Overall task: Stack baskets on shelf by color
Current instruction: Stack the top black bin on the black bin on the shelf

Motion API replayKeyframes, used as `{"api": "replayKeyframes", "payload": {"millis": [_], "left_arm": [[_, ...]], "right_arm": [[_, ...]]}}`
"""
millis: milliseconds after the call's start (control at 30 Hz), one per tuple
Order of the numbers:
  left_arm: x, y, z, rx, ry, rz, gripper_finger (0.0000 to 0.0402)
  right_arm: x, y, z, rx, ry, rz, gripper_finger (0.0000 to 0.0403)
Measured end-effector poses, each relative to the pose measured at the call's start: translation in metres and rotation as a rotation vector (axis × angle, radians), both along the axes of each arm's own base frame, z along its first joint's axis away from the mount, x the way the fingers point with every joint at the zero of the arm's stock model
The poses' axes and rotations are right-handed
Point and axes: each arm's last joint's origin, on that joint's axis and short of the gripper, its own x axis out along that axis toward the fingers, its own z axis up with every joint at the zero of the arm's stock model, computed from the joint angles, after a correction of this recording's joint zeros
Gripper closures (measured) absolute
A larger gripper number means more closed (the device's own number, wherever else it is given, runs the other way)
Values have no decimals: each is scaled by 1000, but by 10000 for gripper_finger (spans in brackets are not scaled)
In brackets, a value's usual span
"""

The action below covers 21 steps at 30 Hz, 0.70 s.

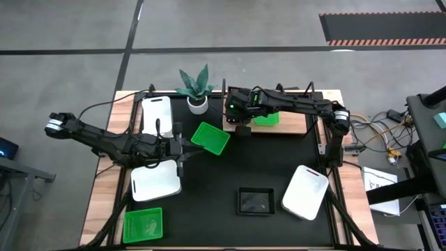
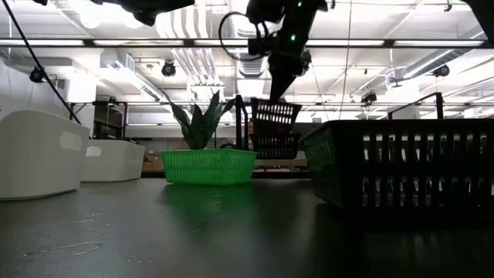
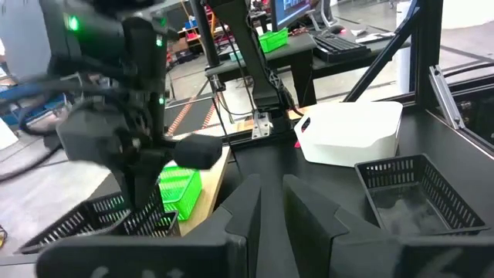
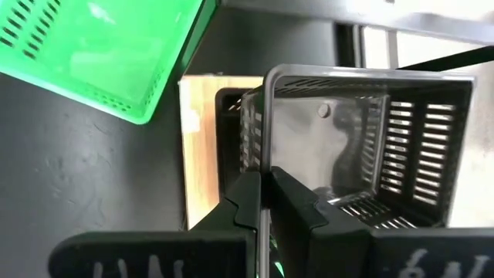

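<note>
My right gripper (image 4: 263, 189) is shut on a black basket (image 4: 363, 147) and hangs it over the left end of the wooden shelf (image 1: 293, 124), above another black basket (image 4: 228, 102) there. A green basket (image 1: 266, 119) sits on the shelf beside them. On the table lie a green basket (image 1: 210, 138), a white basket (image 1: 155, 180), a white basket (image 1: 304, 192) and a black basket (image 1: 255, 201). My left gripper (image 1: 182, 150) waits level beside the near-left white basket, its fingers (image 3: 241, 208) a narrow gap apart with nothing between them. My right gripper pinches the rim of one side wall (image 4: 263, 158) of the black basket, one finger inside the basket and one outside. The fingers slant down from above. The basket (image 2: 274, 123) hangs below them, tilted and clear of the shelf.
A potted plant (image 1: 197, 87) stands at the far edge, left of the shelf. Another white basket (image 1: 157, 111) lies at the far left and a green one (image 1: 143, 224) at the near left corner. Bare tabletop (image 1: 230, 171) shows in the middle.
</note>
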Motion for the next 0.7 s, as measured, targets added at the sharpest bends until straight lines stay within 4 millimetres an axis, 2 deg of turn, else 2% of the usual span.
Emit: {"api": "replayKeyframes", "payload": {"millis": [167, 367, 700], "left_arm": [[0, 0, 0, 0, 0, 0, 360], [0, 0, 0, 0, 0, 0, 360], [0, 0, 0, 0, 0, 0, 360]], "right_arm": [[7, -2, -16, 3, 49, 19, 390], [10, -4, -22, 2, 67, 16, 382], [10, -5, -23, 9, 63, -2, 314]]}}
